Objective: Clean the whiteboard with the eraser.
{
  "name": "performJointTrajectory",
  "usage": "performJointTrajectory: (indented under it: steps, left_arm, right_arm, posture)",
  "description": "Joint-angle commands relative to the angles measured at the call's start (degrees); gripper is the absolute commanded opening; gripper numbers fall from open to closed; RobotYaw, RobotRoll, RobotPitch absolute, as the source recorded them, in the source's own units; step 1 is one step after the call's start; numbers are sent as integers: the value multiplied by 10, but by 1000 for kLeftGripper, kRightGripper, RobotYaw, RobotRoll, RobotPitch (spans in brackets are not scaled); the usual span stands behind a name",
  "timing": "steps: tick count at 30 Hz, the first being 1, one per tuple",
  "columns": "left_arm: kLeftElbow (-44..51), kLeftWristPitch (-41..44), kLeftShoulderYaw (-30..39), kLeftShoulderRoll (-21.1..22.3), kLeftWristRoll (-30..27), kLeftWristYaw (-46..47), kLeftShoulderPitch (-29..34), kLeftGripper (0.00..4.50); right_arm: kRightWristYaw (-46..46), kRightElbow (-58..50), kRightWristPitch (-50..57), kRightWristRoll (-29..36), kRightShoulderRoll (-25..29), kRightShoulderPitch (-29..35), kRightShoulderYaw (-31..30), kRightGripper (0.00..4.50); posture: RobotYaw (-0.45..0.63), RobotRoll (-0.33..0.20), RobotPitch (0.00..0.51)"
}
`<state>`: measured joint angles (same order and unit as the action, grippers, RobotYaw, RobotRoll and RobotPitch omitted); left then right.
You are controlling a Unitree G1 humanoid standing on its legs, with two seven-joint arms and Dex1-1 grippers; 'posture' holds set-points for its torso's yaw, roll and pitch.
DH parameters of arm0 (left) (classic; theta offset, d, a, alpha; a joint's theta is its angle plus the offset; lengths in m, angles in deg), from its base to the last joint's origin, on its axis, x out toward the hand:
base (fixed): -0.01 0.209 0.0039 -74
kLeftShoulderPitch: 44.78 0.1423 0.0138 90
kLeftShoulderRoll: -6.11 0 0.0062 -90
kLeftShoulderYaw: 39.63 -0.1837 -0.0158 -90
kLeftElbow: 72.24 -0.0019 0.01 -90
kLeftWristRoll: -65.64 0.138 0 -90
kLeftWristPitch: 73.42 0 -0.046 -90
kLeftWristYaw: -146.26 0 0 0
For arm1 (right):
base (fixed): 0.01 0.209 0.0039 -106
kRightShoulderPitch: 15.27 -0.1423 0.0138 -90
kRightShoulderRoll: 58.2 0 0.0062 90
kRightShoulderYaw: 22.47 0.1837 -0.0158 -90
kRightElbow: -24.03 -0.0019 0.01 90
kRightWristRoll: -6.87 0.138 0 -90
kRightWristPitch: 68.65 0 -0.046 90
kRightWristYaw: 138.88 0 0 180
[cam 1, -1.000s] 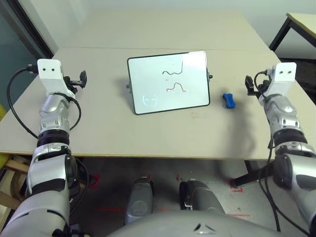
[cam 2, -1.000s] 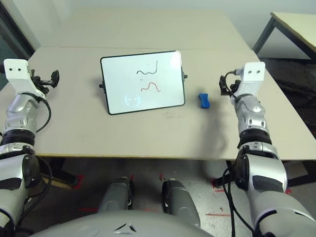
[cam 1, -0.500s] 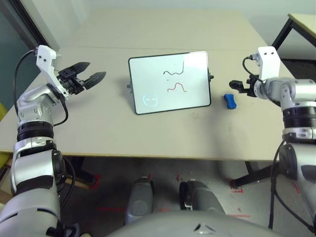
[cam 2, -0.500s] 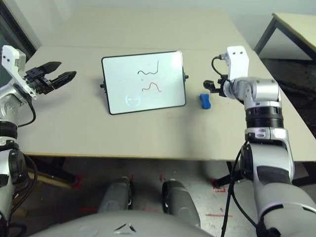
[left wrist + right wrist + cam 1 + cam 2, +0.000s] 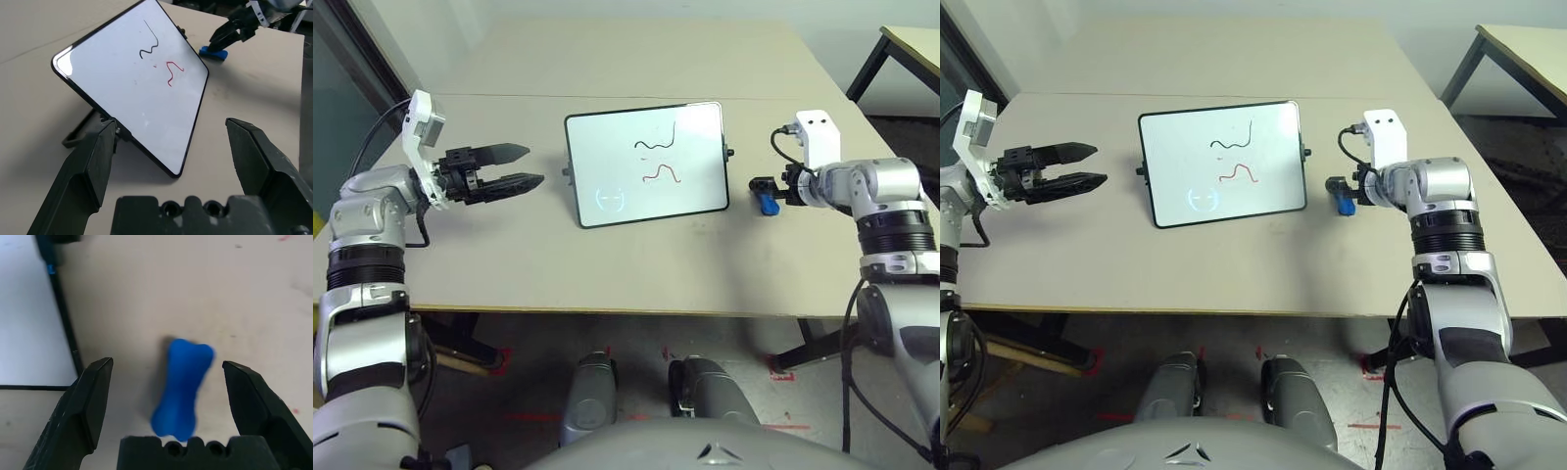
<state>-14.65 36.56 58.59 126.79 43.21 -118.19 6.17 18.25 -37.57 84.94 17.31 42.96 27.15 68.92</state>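
Note:
The whiteboard (image 5: 646,162) stands propped at a tilt in the middle of the table, with a black squiggle, a red squiggle and a faint blue circle on it. The small blue eraser (image 5: 767,203) lies on the table just right of the board. My right gripper (image 5: 759,186) hovers open right over the eraser (image 5: 183,387), one finger on either side and not touching it. To the left of the board my left gripper (image 5: 524,166) is open, pointing at the board's left edge (image 5: 142,83) with nothing between its fingers.
The beige table (image 5: 607,264) has bare room in front of the board and behind it. Another table's corner (image 5: 911,44) stands at the far right. Cables run along both forearms.
Both arms swung inward from the table's sides. The left gripper came toward the board's left edge, and the right gripper came down over the eraser. Board and eraser have not moved.

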Motion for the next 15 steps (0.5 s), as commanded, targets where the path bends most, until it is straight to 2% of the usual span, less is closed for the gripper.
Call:
performJointTrajectory:
  steps: [1, 4, 7, 15]
  left_arm:
    - [9, 3, -8, 14, 4, -10, 3, 4500]
    - [9, 0, -8, 18, 3, -11, 2, 4500]
    - [12, 1, -7, 19, 1, -11, 3, 4500]
    - [13, -2, -5, 20, -1, -10, 3, 4500]
  right_arm:
    - [-9, 15, -9, -13, 4, 9, -18, 4455]
    - [-19, 16, -14, -20, 9, 17, -34, 4455]
    - [-20, 20, -17, -21, 9, 24, -34, 3868]
    - [-21, 34, -41, -26, 7, 30, -30, 791]
  posture:
    - [316, 0, 54]
    - [318, 0, 53]
    - [321, 0, 52]
    - [322, 0, 45]
